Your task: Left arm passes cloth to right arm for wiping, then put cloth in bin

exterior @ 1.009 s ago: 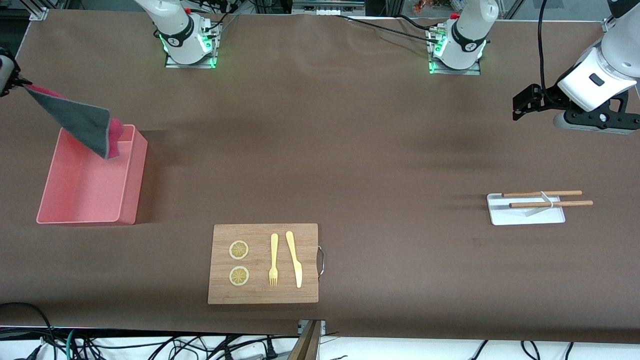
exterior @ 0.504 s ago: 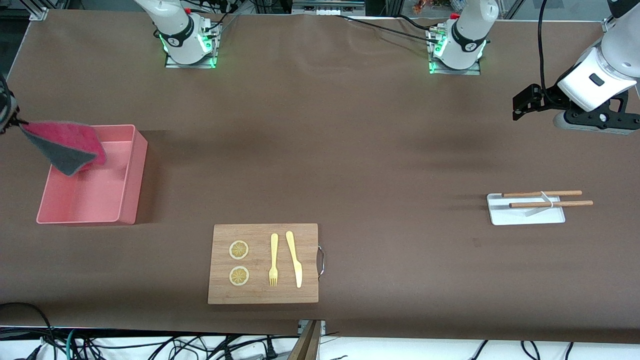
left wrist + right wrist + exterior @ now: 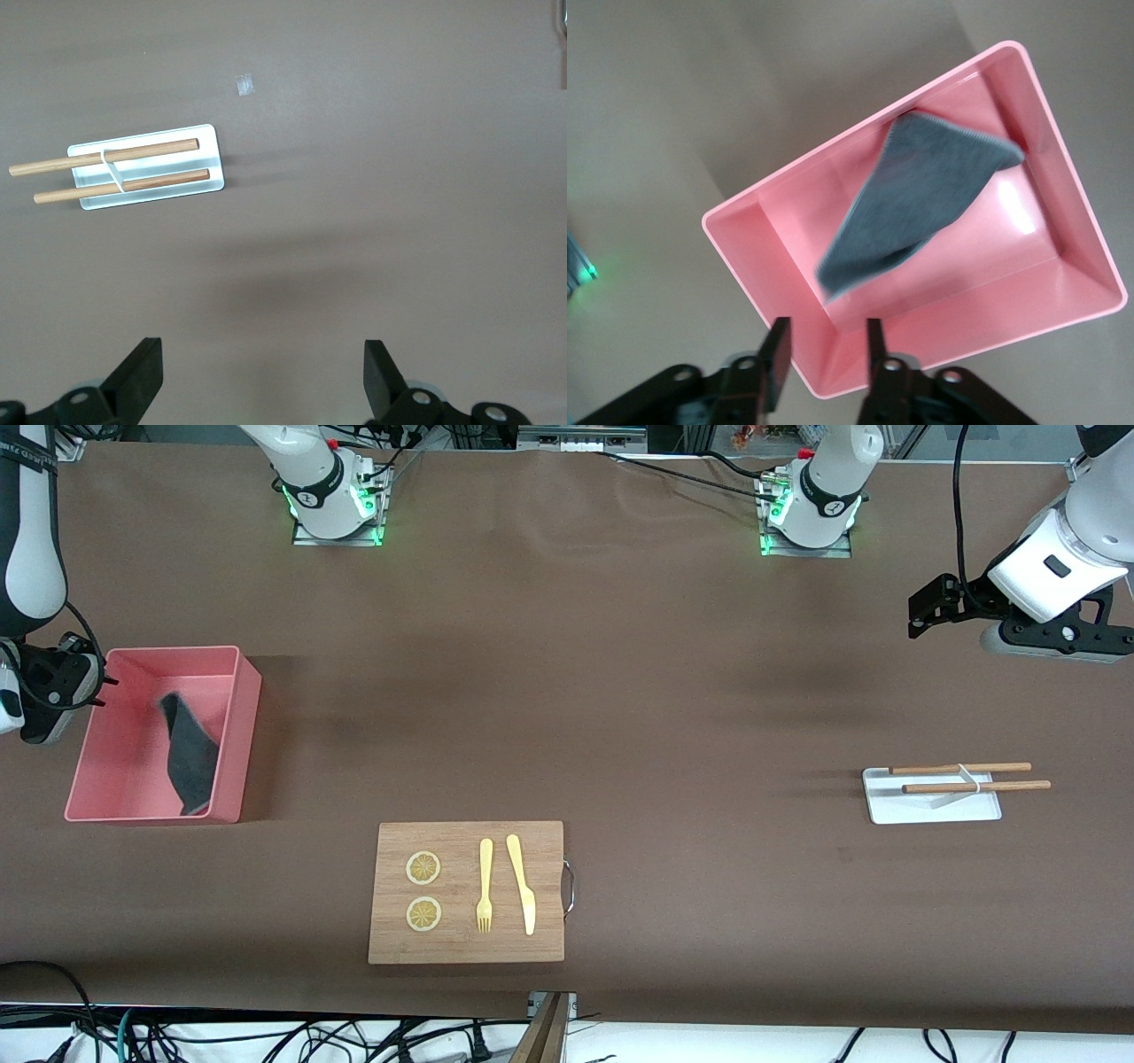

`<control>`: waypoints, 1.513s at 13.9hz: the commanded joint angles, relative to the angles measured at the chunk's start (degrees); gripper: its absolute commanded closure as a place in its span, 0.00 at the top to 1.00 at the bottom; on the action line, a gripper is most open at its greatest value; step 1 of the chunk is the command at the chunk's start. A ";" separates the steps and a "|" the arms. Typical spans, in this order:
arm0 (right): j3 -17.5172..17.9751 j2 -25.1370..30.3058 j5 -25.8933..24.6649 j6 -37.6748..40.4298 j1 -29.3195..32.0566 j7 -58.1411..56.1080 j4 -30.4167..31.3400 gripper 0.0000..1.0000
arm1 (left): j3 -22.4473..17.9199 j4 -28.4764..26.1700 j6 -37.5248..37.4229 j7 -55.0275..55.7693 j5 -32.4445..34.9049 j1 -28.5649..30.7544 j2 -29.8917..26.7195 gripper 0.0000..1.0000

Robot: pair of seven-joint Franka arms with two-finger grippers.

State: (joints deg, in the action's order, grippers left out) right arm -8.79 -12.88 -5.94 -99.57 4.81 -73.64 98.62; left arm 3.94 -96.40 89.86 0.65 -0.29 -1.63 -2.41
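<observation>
Since the earlier pictures the cloth (image 3: 189,755) has left the right gripper (image 3: 824,354) and now lies in the bin (image 3: 232,662), its dark grey side up, along the wall of the bin that faces the middle of the worktop (image 3: 620,691). One end of the cloth leans up toward that wall, and in the right wrist view it looks a little blurred, so I judge it is not fully settled. The bin stands at the right arm's end of the worktop, near the edge.

The jaws of the right gripper stand a little apart and hold nothing; the gripper hangs just outside the bin's outer wall, toward the end edge of the worktop. The left gripper (image 3: 257,381) waits over the left arm's end of the worktop, jaws wide apart and empty, with the white tray (image 3: 932,804) and its two wooden sticks (image 3: 961,768) below it.

To finish this step well, I think the right arm should first rise straight up, so the jaws do not catch the rim and push the bin. Then it is good to check that no corner of the cloth hangs over the wall. The wooden cutting board (image 3: 466,892) near the front edge needs no attention.
</observation>
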 commanded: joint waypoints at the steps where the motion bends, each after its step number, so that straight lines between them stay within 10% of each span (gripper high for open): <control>1: 1.49 4.43 0.93 -0.01 -0.06 4.72 1.93 1.00 | 0.01 -0.80 -0.30 0.58 0.56 -0.30 -1.19 1.00; 14: 10.46 22.90 3.22 14.23 -9.63 67.26 1.06 1.00 | 0.01 -0.89 -0.39 0.49 0.56 -0.13 -1.19 1.00; 21: 10.29 22.64 3.83 7.20 -9.55 70.03 1.14 1.00 | 0.01 -0.89 -0.39 0.49 0.56 0.05 -1.19 1.00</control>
State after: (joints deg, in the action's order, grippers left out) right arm 1.65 9.34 -3.13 -91.29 -4.72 -4.43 98.87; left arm 3.95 -96.41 89.80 0.65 -0.29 -1.66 -2.41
